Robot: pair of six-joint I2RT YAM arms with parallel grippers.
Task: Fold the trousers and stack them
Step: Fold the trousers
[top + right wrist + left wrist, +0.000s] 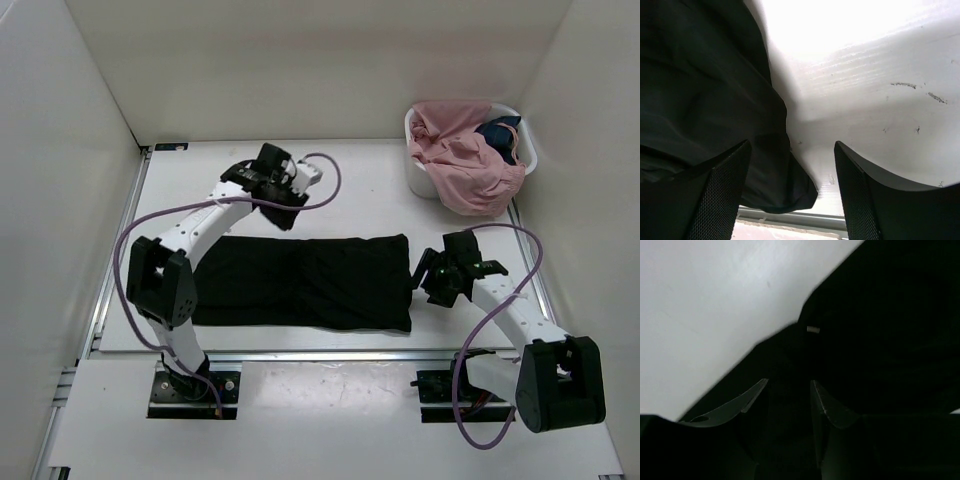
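The black trousers [300, 282] lie flat as a long folded band across the white table. My left gripper [283, 207] is over their far edge, its jaws part open and empty. In the left wrist view the trousers [880, 340] fill the right side and dark cloth lies below the fingers [822, 402]. My right gripper [424, 276] is open, just right of the trousers' right end. In the right wrist view the trousers' corner [785, 185] lies between the left finger [722, 195] and mid-gap, untouched.
A white basket [418, 172] stands at the back right, holding a pink garment [465, 165] and a small dark blue garment [500, 135]. White walls close in the table on three sides. A metal rail [300, 352] runs along the near edge.
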